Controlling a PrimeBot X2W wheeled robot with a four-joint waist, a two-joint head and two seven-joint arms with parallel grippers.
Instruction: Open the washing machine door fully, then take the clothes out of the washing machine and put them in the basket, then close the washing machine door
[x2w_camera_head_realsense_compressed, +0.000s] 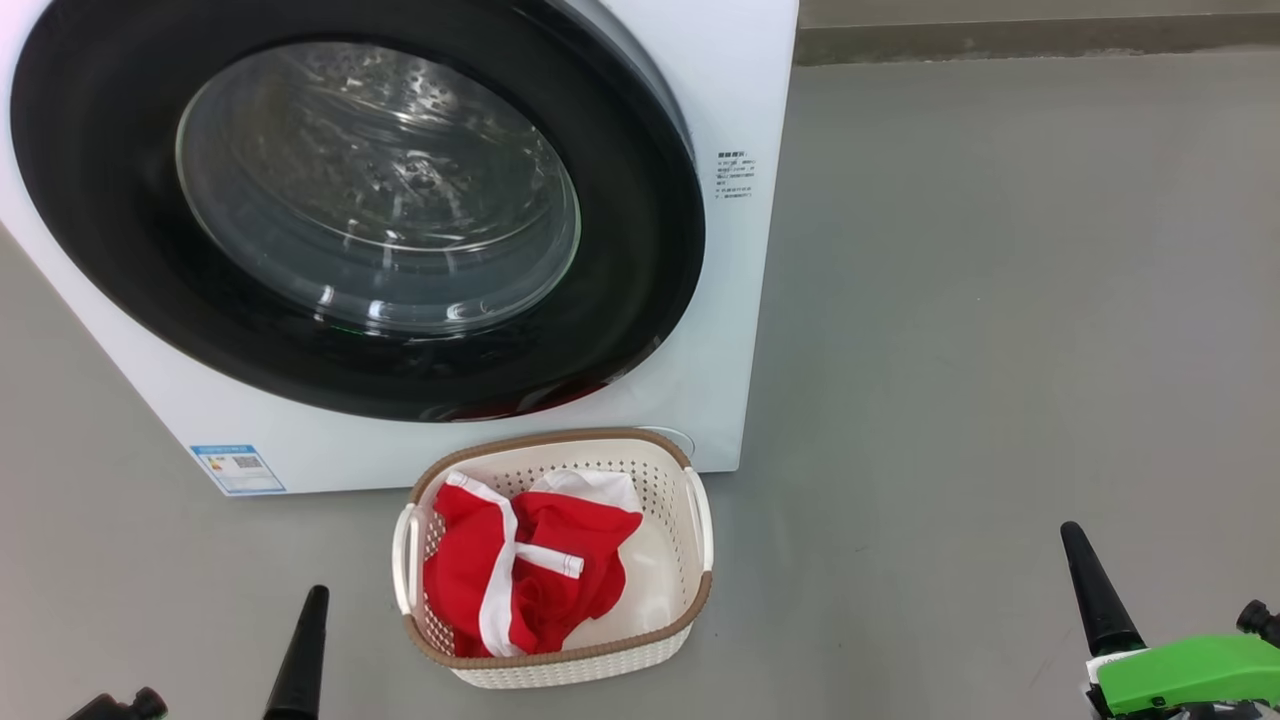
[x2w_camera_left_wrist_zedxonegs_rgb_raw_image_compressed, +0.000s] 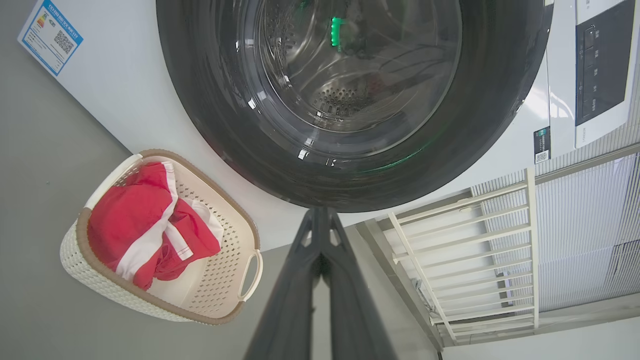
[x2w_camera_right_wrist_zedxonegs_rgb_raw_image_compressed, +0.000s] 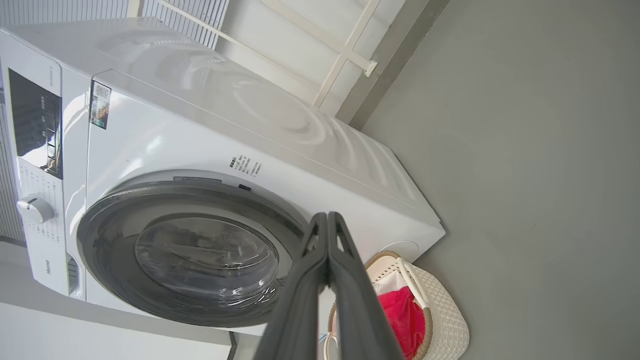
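Closing step judged done: the door (x2w_camera_head_realsense_compressed: 640, 250) sits flush on the washing machine (x2w_camera_head_realsense_compressed: 745, 100), clothes (x2w_camera_head_realsense_compressed: 520, 570) lie in the basket (x2w_camera_head_realsense_compressed: 560, 440) before it, left gripper (x2w_camera_head_realsense_compressed: 316, 600) and right gripper (x2w_camera_head_realsense_compressed: 1075, 535) are closed, empty, clear; next, confirm the latch.

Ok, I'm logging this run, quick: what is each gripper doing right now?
Left gripper: closed, holding nothing.
Right gripper: closed, holding nothing.

Washing machine door (x2w_camera_head_realsense_compressed: 640, 250): glossy black rim, clear glass bowl. Washing machine (x2w_camera_head_realsense_compressed: 740, 90): smooth white panels. Basket (x2w_camera_head_realsense_compressed: 670, 480): perforated cream plastic. Clothes (x2w_camera_head_realsense_compressed: 470, 570): soft red cloth. Floor (x2w_camera_head_realsense_compressed: 1000, 300): matt grey.
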